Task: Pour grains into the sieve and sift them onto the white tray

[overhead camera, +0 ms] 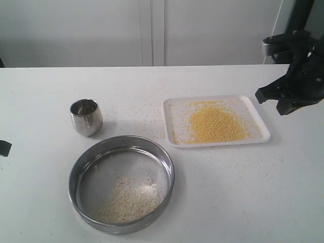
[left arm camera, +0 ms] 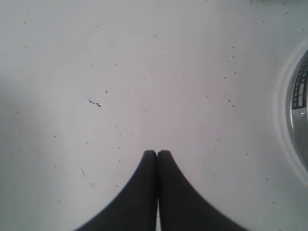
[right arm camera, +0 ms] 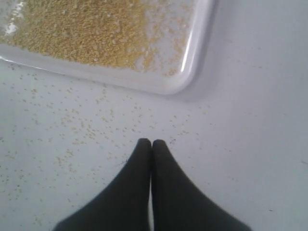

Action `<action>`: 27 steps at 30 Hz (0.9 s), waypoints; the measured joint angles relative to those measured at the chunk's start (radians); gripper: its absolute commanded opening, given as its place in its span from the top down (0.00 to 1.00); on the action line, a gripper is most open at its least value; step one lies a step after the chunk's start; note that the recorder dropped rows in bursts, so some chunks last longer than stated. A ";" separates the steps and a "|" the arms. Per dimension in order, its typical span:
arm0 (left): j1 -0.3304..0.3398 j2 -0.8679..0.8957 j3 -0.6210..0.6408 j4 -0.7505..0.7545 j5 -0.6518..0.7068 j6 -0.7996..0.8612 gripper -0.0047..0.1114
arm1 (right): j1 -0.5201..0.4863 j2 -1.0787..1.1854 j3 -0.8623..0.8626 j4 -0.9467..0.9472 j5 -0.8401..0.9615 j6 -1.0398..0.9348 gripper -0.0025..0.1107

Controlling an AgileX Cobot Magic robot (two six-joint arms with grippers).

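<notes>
- Golden grains [overhead camera: 215, 124] lie heaped on the white tray [overhead camera: 217, 143]; paler flakes [overhead camera: 129, 200] sit in the sieve [overhead camera: 121, 228]: sifting looks done.
- Left end effector [left arm camera: 157, 154] and right end effector [right arm camera: 152, 143]: both closed, empty.

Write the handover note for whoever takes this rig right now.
Left end effector: shut, empty, over bare table beside the sieve.
Right end effector: shut, empty, above the table near a corner of the white tray.
Things: sieve sits on the table, apart from the tray, with pale flakes on its mesh. Yellow grains are heaped on the tray. Steel cup stands upright beside the sieve.
Done: pouring and sifting, by the look of it.
Left: probably only the stray grains scattered on the table around the tray.
</notes>
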 measured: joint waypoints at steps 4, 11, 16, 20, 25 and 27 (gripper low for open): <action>0.000 0.000 0.000 0.000 0.000 0.000 0.96 | -0.040 -0.068 0.056 -0.003 -0.044 0.000 0.98; 0.000 0.000 0.000 0.000 0.000 0.000 0.96 | -0.050 -0.187 0.129 -0.010 -0.084 -0.010 0.98; 0.000 0.000 0.000 0.000 0.000 0.000 0.96 | -0.051 -0.275 0.184 -0.008 -0.122 -0.010 0.98; 0.000 0.000 0.000 0.000 0.000 0.000 0.96 | -0.051 -0.359 0.243 -0.008 -0.161 -0.015 0.98; 0.000 0.000 0.000 0.000 0.000 0.000 0.96 | -0.051 -0.523 0.330 0.076 -0.250 -0.060 0.98; 0.000 0.000 0.000 0.000 0.000 0.000 0.96 | -0.051 -0.584 0.361 0.131 -0.278 -0.085 0.98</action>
